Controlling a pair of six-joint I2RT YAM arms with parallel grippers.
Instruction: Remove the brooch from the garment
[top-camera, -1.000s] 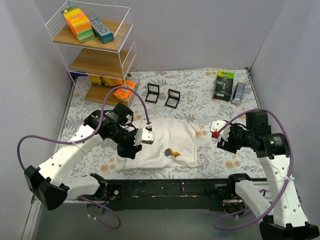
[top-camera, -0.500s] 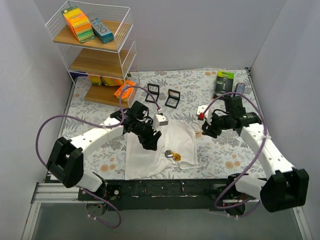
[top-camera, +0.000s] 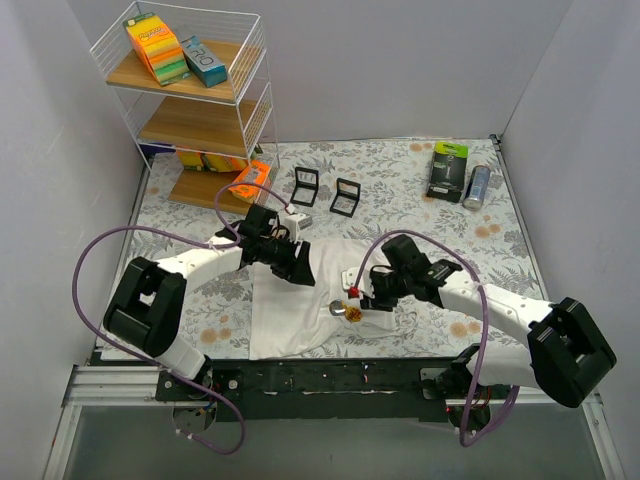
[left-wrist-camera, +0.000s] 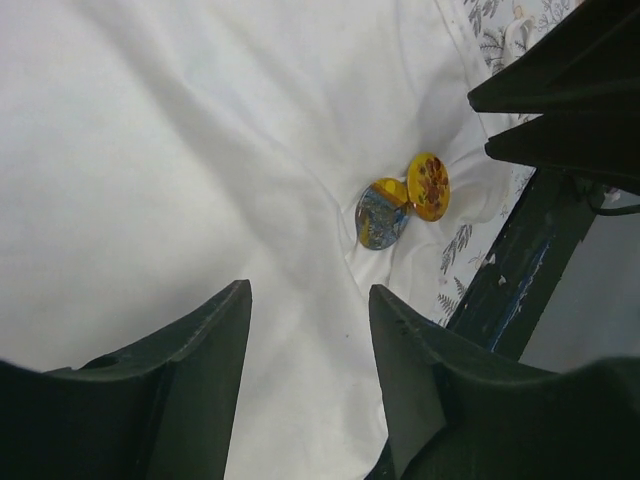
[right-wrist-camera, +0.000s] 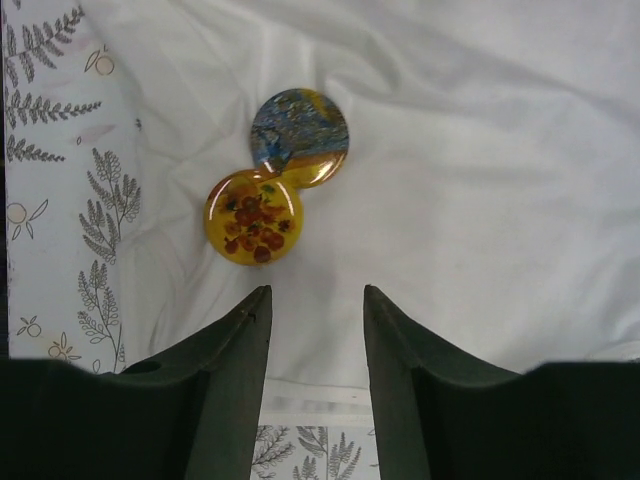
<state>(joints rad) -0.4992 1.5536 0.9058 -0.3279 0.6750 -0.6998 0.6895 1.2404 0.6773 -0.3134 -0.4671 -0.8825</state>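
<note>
A white garment (top-camera: 300, 300) lies spread on the floral table. Two round brooches sit on it near its front right: a yellow one with red flowers (right-wrist-camera: 253, 216) and a blue and yellow one (right-wrist-camera: 299, 137) that overlaps it. Both show in the left wrist view, the yellow one (left-wrist-camera: 429, 186) and the blue one (left-wrist-camera: 382, 212), and as two small discs in the top view (top-camera: 350, 311). My right gripper (right-wrist-camera: 315, 300) is open just beside the brooches, touching neither. My left gripper (left-wrist-camera: 308, 300) is open over the garment's upper left part (top-camera: 297, 267).
A wire shelf rack (top-camera: 190, 110) with boxes stands at the back left. Two small black jewellery boxes (top-camera: 325, 190) lie behind the garment. A black package (top-camera: 447, 170) and a metal can (top-camera: 476, 185) lie at the back right. The black front rail (top-camera: 350, 375) runs along the near edge.
My right arm has swung left and down from the table's right side to the brooches. My left gripper has moved back and right over the garment. The garment has been spread flatter.
</note>
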